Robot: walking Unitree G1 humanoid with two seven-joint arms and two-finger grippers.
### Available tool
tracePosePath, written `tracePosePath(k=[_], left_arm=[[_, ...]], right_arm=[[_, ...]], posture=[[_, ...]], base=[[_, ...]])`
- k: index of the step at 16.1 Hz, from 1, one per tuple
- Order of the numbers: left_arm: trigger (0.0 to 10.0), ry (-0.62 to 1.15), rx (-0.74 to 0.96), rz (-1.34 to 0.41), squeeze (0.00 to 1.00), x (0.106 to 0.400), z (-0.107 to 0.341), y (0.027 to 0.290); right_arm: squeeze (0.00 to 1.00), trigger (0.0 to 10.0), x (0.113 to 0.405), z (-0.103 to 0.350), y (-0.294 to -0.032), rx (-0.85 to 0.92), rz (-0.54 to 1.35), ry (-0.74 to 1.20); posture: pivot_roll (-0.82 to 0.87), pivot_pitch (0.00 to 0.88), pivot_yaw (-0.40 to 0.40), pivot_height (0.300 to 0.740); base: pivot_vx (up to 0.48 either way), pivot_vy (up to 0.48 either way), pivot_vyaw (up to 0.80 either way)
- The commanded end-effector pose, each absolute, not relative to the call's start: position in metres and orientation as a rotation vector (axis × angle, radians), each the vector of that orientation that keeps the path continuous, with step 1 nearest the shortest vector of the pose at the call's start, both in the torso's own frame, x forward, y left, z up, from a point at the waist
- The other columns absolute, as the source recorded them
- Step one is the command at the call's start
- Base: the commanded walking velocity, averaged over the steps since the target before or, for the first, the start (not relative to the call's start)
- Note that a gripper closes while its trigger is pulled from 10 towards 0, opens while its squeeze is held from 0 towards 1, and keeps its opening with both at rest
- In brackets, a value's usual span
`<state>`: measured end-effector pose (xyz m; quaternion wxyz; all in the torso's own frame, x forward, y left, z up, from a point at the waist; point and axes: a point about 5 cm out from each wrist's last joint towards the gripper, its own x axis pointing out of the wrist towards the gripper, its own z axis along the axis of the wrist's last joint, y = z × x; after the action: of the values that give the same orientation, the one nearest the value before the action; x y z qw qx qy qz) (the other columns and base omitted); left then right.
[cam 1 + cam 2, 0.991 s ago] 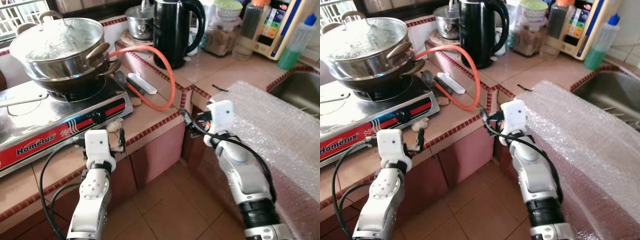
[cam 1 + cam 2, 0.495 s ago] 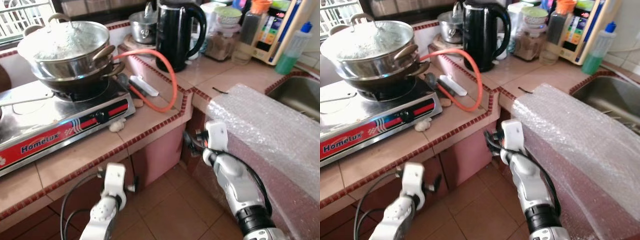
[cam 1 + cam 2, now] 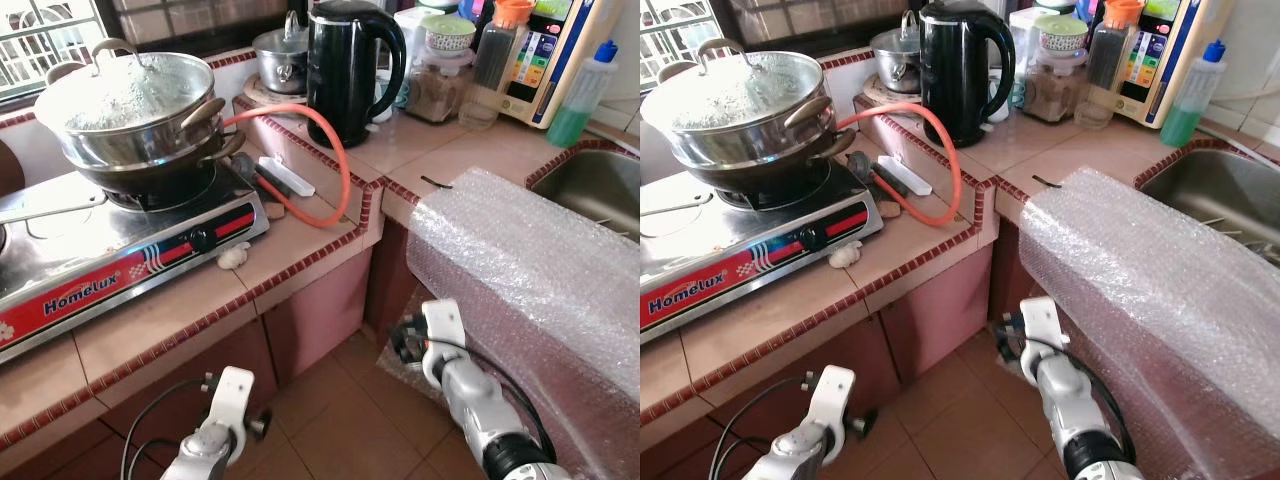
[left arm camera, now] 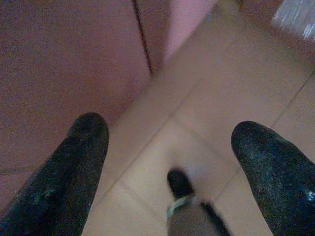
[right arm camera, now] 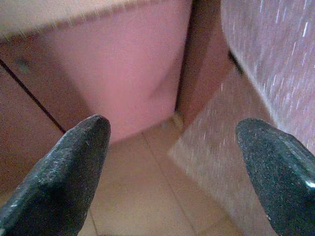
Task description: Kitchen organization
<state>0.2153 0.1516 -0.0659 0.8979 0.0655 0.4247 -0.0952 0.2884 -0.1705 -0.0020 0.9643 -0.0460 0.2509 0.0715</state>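
While both arms hang low before the pink cabinet fronts, the left gripper (image 4: 170, 147) and the right gripper (image 5: 172, 147) each hold their black fingers spread wide, grasping nothing, over the tan floor tiles (image 3: 340, 420). Beside the right arm, a sheet of bubble wrap (image 3: 540, 260) drapes over the surface's edge and down its front. On the tiled surface (image 3: 300, 235), edged in red, a steel Homelux gas stove (image 3: 120, 260) lies with its long side along the front edge; just beside its corner sits a small pale lump (image 3: 232, 257), too small to identify. An orange gas hose (image 3: 335, 160) loops behind it. Two stacked lidded pots (image 3: 130, 110) stand upright on the burner. Farther back stand a black electric kettle (image 3: 350, 65), handle toward the sink (image 3: 600, 185), a small steel pot (image 3: 285, 55), jars (image 3: 440, 80) and a green bottle (image 3: 585, 85).
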Motion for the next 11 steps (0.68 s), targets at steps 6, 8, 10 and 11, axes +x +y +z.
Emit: tracePosePath(k=[6, 8, 10, 11], left_arm=[[10.0, 1.075, 0.139, -0.163, 0.0, 0.188, -0.084, 0.168], [10.0, 1.094, 0.112, -0.103, 0.0, 0.184, -0.087, 0.175], [10.0, 1.06, 0.091, -0.015, 0.0, 0.184, -0.086, 0.182], [10.0, 1.046, 0.085, 0.015, 0.0, 0.185, -0.085, 0.184]], right_arm=[[0.0, 10.0, 0.252, -0.04, -0.188, -0.157, 0.097, 0.731], [0.0, 10.0, 0.246, -0.045, -0.188, -0.16, 0.098, 0.764], [0.0, 10.0, 0.238, -0.053, -0.185, -0.079, 0.082, 0.822], [0.0, 10.0, 0.237, -0.054, -0.184, -0.07, 0.086, 0.832]], posture=[[-0.22, 0.0, 0.102, 0.74], [-0.22, 0.001, 0.102, 0.74], [-0.22, 0.005, 0.092, 0.74], [-0.22, 0.005, 0.092, 0.74]], base=[[0.0, 0.0, 0.0], [0.0, 0.0, 0.0], [0.0, 0.0, 0.0], [0.0, 0.0, 0.0]])
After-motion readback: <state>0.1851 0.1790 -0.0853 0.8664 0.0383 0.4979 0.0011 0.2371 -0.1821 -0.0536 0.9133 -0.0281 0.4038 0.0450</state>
